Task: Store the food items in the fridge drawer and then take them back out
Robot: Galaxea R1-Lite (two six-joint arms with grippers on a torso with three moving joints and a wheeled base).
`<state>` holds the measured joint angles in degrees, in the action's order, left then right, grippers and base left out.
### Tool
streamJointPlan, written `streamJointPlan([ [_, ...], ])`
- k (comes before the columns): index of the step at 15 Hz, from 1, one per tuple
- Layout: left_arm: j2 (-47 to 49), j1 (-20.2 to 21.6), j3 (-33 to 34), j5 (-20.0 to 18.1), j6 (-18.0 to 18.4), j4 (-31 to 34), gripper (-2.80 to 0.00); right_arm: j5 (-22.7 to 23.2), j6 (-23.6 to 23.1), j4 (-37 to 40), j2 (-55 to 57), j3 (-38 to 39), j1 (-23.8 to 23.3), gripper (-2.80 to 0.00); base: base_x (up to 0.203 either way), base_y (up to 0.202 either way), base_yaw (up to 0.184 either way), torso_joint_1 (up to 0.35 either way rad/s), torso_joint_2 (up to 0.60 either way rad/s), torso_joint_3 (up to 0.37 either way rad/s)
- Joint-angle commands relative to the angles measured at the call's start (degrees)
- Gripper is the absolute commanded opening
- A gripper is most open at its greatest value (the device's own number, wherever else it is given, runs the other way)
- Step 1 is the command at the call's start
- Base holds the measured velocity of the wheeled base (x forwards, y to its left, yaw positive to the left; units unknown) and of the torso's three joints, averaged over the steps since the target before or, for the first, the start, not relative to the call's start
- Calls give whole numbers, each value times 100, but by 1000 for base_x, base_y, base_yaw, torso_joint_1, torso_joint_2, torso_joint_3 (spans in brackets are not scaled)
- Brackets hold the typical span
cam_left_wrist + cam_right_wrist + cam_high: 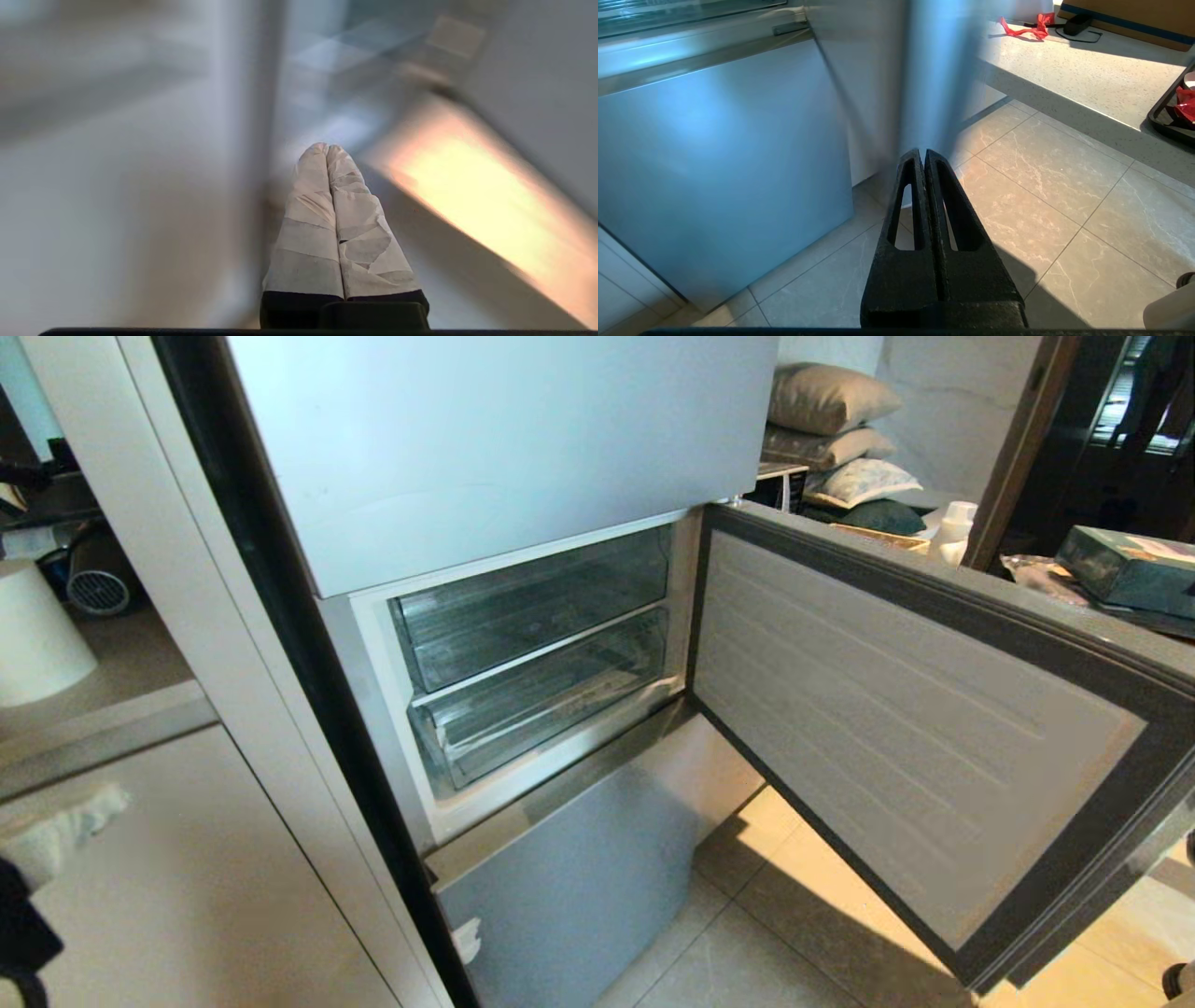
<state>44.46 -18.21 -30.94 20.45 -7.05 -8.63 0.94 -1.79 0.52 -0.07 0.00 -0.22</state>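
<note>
Fridge: from my head camera I see the middle compartment's door (915,728) swung wide, hanging out toward 3 o'clock, its grey ribbed inner face turned to me.
Fridge drawer: two clear bins sit stacked in the opening at centre; I take the lower one (541,705), with the ribbed bottom, as the fridge drawer. It is pushed in, and I see nothing lying in it.
Upper compartment: the other clear bin (532,607) sits directly above, at 12 o'clock from the drawer, also pushed in.
Food items: I cannot find the tomato in any of my views.
Left gripper: in the left wrist camera its white-wrapped fingers (327,154) are pressed together with nothing between them; everything behind is smeared, so I cannot say what it faces. In the head camera a blurred white tip shows at about 9 o'clock, against the pale cabinet (233,896).
Right gripper: its black fingers (923,156) are pressed together, empty, hanging above the tiled floor (1041,210) near the bottom fridge door (724,177).
Counter: in the right wrist camera a speckled counter (1087,79) lies toward 2 o'clock, with a red strap (1024,28) and a dark tray (1171,116) on it.
Beyond the door: pillows (831,429) are stacked at about 1 o'clock.
</note>
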Motion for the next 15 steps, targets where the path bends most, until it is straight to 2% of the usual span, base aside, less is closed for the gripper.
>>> streamJointPlan([
  [1, -899, 1525, 176, 6, 244, 52, -280, 3, -5, 0, 7, 0, -4, -280, 0, 0, 0, 0, 0, 0],
  [2, -1376, 1897, 400, -127, 375, 85, -280, 3, -5, 0, 7, 0, -1, -280, 0, 0, 0, 0, 0, 0],
  [3, -1755, 2030, 798, -403, 506, 112, -280, 3, -5, 0, 7, 0, 4, -280, 0, 0, 0, 0, 0, 0],
  [6, -2769, 2044, 2314, -1542, 989, 215, -280, 3, -5, 0, 7, 0, -4, -280, 0, 0, 0, 0, 0, 0],
  [8, -3287, 1984, 3071, -1934, 1403, 485, -280, 3, -3, 0, 7, 0, 0, -280, 0, 0, 0, 0, 0, 0],
  [12, -4414, 1875, 3062, -2368, 1785, 848, -280, 1, 32, 0, 7, 0, -4, -280, 0, 0, 0, 0, 0, 0],
  [15, -4437, 1848, 3093, -2317, 1203, 863, -280, -6, 31, 0, 7, 0, -4, -280, 0, 0, 0, 0, 0, 0],
])
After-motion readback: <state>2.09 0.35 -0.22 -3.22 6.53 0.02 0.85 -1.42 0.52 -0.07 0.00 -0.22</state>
